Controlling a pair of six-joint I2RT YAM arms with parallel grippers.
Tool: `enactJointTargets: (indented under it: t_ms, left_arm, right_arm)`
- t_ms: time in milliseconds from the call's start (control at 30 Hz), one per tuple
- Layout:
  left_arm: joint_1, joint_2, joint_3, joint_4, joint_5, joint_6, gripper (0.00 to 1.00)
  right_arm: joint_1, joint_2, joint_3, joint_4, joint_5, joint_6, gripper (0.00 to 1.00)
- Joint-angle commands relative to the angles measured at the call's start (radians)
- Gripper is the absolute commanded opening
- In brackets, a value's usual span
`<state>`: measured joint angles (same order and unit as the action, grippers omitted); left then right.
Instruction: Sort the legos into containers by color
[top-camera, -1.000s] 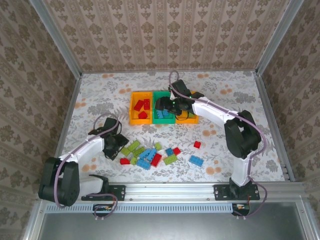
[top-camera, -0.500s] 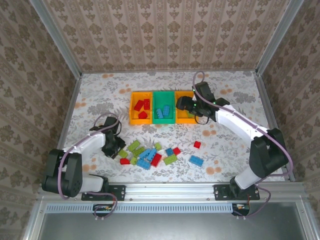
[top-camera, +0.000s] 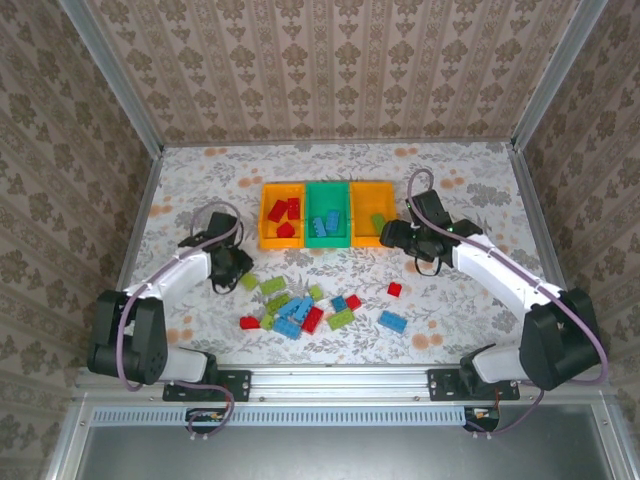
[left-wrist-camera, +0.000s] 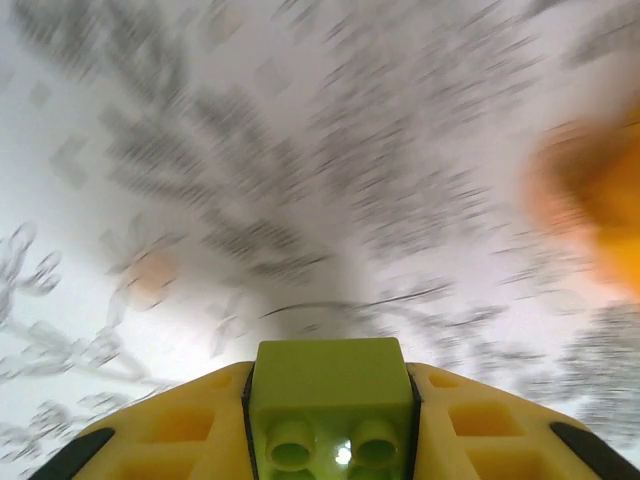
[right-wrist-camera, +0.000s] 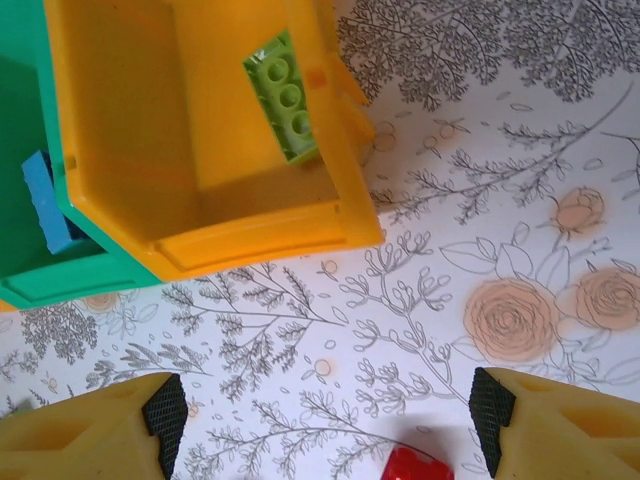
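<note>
While the left gripper (top-camera: 232, 266) hangs low at the left of the top view, its yellow fingers (left-wrist-camera: 180, 430) are pinching a lime brick (left-wrist-camera: 330, 395) squarely between them, studs facing the wrist camera, with the floral table (left-wrist-camera: 300, 150) a blur behind. Just right of that gripper in the top view, the pile (top-camera: 300, 310) of loose bricks sprawls across the lower middle of the frame, lime, blue and red all mixed. A red one (top-camera: 249, 322) marks its left end, a blue one (top-camera: 392, 321) sits off to its right, and a lone red brick (top-camera: 394, 289) lies just above that. Up in the centre, three bins stand side by side. The left bin (top-camera: 282, 244), orange, holds red bricks (top-camera: 285, 212). The green bin (top-camera: 328, 243) holds blue bricks (top-camera: 325, 222). The right bin (top-camera: 365, 243), orange too, has one lime piece (top-camera: 378, 221) lying against its right wall. On to the right gripper (top-camera: 392, 236), just beside that bin's lower right corner. Its fingers are spread wide, and in the wrist view the black-padded tips (right-wrist-camera: 165, 415) sit at the two lower corners, well apart. Patterned table lies between them, and a bit of red (right-wrist-camera: 415, 465) peeks up at the bottom edge.
</note>
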<state>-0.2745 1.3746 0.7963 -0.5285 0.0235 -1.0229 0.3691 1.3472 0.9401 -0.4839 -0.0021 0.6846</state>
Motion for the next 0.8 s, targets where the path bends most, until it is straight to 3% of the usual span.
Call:
enactJointTargets:
  t_ms: [0, 300, 567, 767]
  left_arm:
    - [-0.018, 0.011, 0.090, 0.036, -0.032, 0.075, 0.35]
    - [-0.168, 0.200, 0.383, 0.135, 0.045, 0.161, 0.36]
    - [-0.320, 0.498, 0.694, 0.351, 0.262, 0.183, 0.36]
    - [-0.384, 0.709, 0.954, 0.358, 0.377, 0.209, 0.38]
  right_arm:
    - [-0.005, -0.044, -0.036, -0.041, 0.029, 0.017, 0.78]
    - [-0.004, -0.075, -0.072, -0.035, 0.031, 0.040, 0.77]
    - [-0.004, -0.119, -0.139, -0.010, 0.010, 0.046, 0.77]
    - [-0.004, -0.160, -0.177, -0.032, 0.000, 0.038, 0.77]
